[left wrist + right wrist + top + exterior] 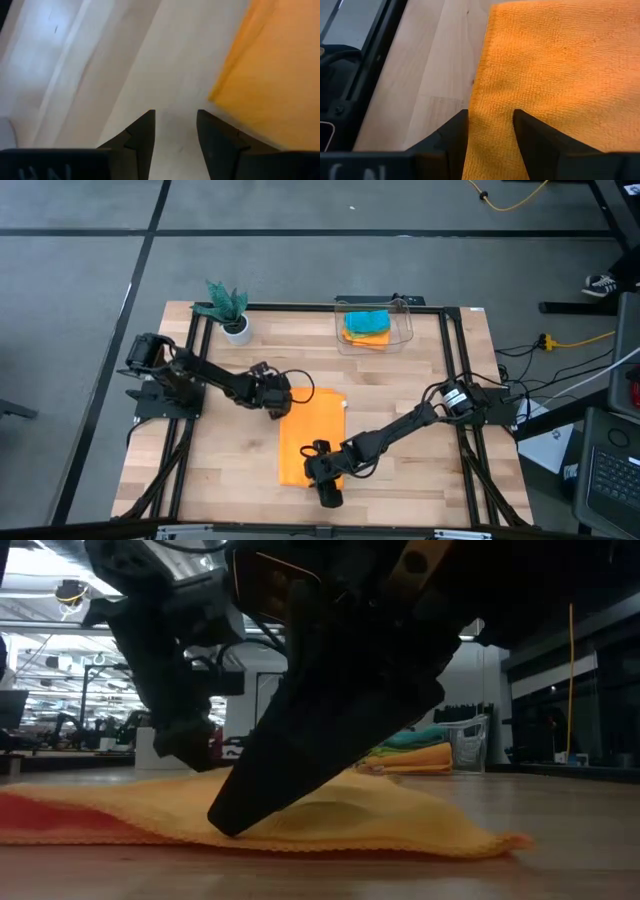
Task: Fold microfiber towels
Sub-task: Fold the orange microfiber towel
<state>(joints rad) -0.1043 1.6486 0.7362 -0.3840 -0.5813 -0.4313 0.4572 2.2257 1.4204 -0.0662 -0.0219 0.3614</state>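
At the far left of the table [400,395], the small plant [228,307] in a white pot is standing just inside the frame. The left gripper [277,402] is hovering at the far left corner of the orange towel [312,435]; its fingers [141,132] are standing slightly parted over bare wood, holding nothing, with the towel's corner just beside them. The orange towel is lying flat in the middle of the table, toward the near side. The right gripper [322,470] is reaching across to the towel's near edge, its fingers [455,137] spread a little and straddling the cloth's border. Farther right, at the far edge, the clear bin [375,326] is holding a teal towel [366,321] on top of another orange one [372,338].
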